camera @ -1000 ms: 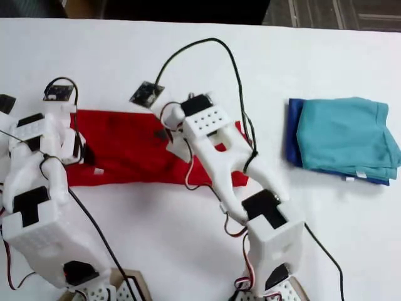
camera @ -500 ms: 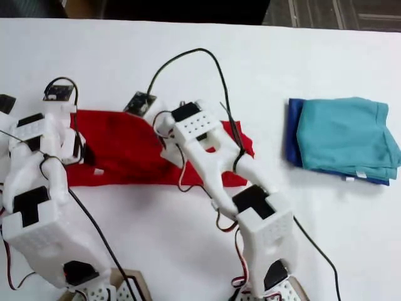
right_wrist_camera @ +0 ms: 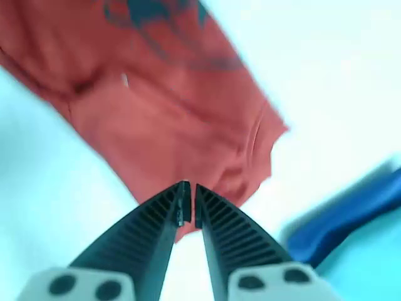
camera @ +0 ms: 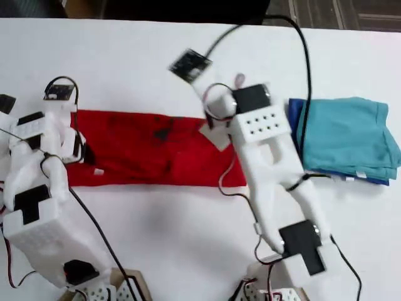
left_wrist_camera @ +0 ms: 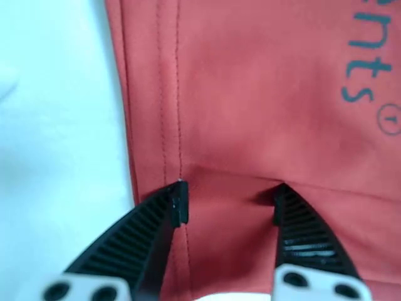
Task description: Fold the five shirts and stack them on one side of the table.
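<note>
A robotics lab bench: white table (camera: 156,238), wired arms (camera: 269,163).

Spread shirt (camera: 138,150) left of shirt stack (camera: 344,135)

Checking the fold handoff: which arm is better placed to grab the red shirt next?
Probably left: the left gripper is open and down on the red shirt near its hem. The right gripper is shut.

White table (camera: 175,244) w/ dark strip (camera: 188,9) past far edge, grey floor (camera: 357,12) top-right.
</note>
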{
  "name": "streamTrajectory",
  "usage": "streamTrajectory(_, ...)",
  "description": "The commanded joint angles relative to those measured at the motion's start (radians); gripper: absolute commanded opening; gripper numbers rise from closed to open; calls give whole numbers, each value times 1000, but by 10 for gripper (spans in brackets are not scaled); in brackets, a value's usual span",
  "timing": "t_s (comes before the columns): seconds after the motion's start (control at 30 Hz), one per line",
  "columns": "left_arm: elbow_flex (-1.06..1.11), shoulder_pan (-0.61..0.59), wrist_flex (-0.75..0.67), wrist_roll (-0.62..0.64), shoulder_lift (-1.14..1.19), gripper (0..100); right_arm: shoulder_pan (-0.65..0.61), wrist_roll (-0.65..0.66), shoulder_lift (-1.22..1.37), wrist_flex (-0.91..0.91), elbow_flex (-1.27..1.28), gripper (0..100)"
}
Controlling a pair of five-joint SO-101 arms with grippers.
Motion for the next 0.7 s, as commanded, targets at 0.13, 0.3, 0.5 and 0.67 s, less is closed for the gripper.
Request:
streamTrajectory(0.13,-269,0,265,6,-103,238,99,-6,-177,-249,436,28)
streamTrajectory(0.3,-317,-21,302,5,-100,238,168,-6,-349,-372,709,28)
streamTrajectory(0.5,-315,-89,161,-12,-43,239,237,3,-558,-446,953,28)
streamTrajectory(0.67,-378,-98,143,-40,124,238,318,5,-697,-446,1057,28)
